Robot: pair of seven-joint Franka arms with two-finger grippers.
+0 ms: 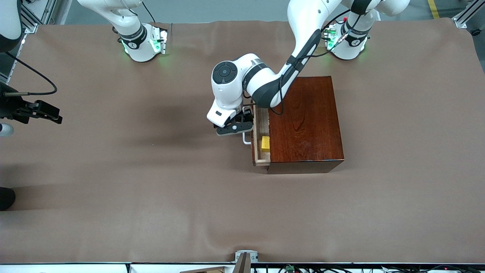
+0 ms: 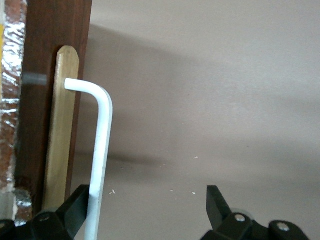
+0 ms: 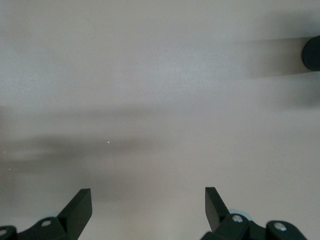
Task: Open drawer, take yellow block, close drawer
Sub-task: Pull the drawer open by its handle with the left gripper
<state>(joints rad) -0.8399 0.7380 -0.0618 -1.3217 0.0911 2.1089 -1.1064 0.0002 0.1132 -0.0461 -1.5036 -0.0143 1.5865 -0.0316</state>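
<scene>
The drawer [image 1: 257, 132] stands pulled out a little from the dark reddish-brown box [image 1: 307, 117], toward the right arm's end of the table. The yellow block [image 1: 265, 143] lies in the uncovered strip of the tray. My left gripper [image 1: 244, 122] is open at the white handle [image 1: 246, 141]. In the left wrist view the handle [image 2: 102, 140] runs between the open fingers [image 2: 76, 205], close against one of them, in front of the dark drawer front [image 2: 62, 130]. My right gripper [image 1: 51, 113] waits open over bare table at the right arm's end, and in its wrist view [image 3: 148, 200] nothing is between its fingers.
Brown cloth [image 1: 151, 197] covers the whole table. A dark round object [image 1: 5, 197] sits at the table's edge near the right gripper and shows in the right wrist view [image 3: 312, 52]. The left arm's forearm [image 1: 295, 57] crosses above the box.
</scene>
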